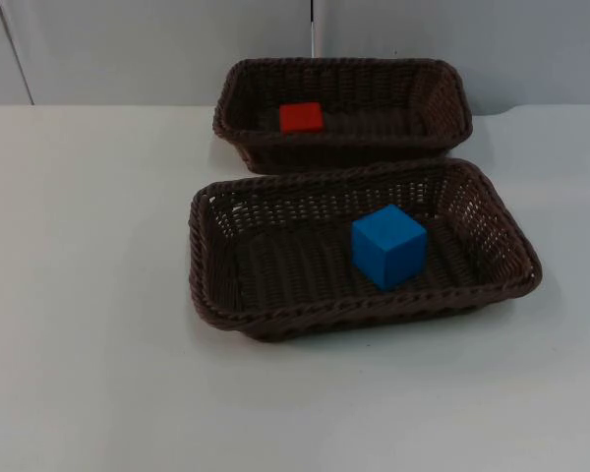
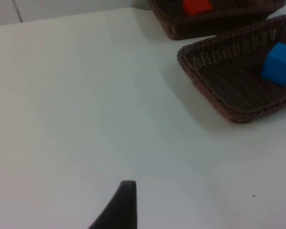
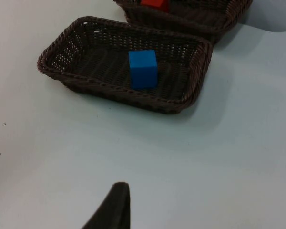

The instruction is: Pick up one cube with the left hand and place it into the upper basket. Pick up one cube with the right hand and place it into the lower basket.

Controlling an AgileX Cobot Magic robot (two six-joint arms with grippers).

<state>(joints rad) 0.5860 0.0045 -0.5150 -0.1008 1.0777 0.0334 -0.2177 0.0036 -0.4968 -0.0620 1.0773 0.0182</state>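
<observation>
Of my left gripper (image 2: pixel 117 210) I see one black fingertip, cut off at the frame's edge; whether its jaws stand apart I cannot tell. My right gripper (image 3: pixel 112 207) is the same. Far beyond my left jaws, the small red cube (image 2: pixel 196 5) and its dark brown woven upper basket (image 2: pixel 214 24) run off the edge.

White table top (image 1: pixel 88 295), plain and matte, runs to its far edge where a grey partition wall (image 1: pixel 157 49) stands. Wall panels show thin vertical seams. A few tiny dark specks sit on the table surface.
</observation>
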